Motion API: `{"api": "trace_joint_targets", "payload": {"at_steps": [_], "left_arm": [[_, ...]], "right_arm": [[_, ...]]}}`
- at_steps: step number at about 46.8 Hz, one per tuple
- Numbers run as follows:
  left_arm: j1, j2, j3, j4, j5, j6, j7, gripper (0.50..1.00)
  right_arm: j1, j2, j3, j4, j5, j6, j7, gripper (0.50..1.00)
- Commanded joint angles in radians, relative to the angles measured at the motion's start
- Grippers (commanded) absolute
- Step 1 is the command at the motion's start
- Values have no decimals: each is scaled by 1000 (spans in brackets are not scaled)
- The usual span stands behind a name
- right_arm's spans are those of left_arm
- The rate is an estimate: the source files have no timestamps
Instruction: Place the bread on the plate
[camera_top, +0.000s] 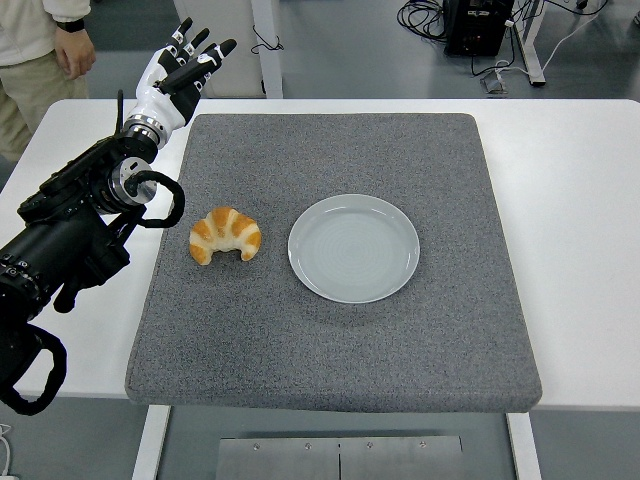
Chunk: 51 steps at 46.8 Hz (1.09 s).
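Left robot hand (185, 62) is raised past the grey mat's (330, 340) far-left corner, fingers spread, holding nothing, well apart from the bread (225, 234). The bread, a croissant, lies on the mat just left of the empty plate (353, 248), horns toward the near edge. Likely light, soft and flaky, surface maybe greasy though hard to tell: pinch gently across the thick middle.

Croissant (225, 234) left of plate (353, 248) — apart.
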Motion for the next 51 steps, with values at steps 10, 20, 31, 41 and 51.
{"api": "trace_joint_targets", "payload": {"at_steps": [10,20,31,41,51], "left_arm": [[1,0,5,0,1,0,0,972],[0,0,0,0,1,0,0,972],[-2,3,3,0,1,2,0,972],[-3,11,16,-13,2,-15,0,972],[0,126,89,-205,18,-6,2,972]], "right_arm": [[0,0,1,0,-1,0,0,1000],[0,0,0,0,-1,0,0,1000],[0,0,0,0,-1,0,0,1000],[0,0,0,0,-1,0,0,1000],[0,0,0,0,0,0,0,1000]]}}
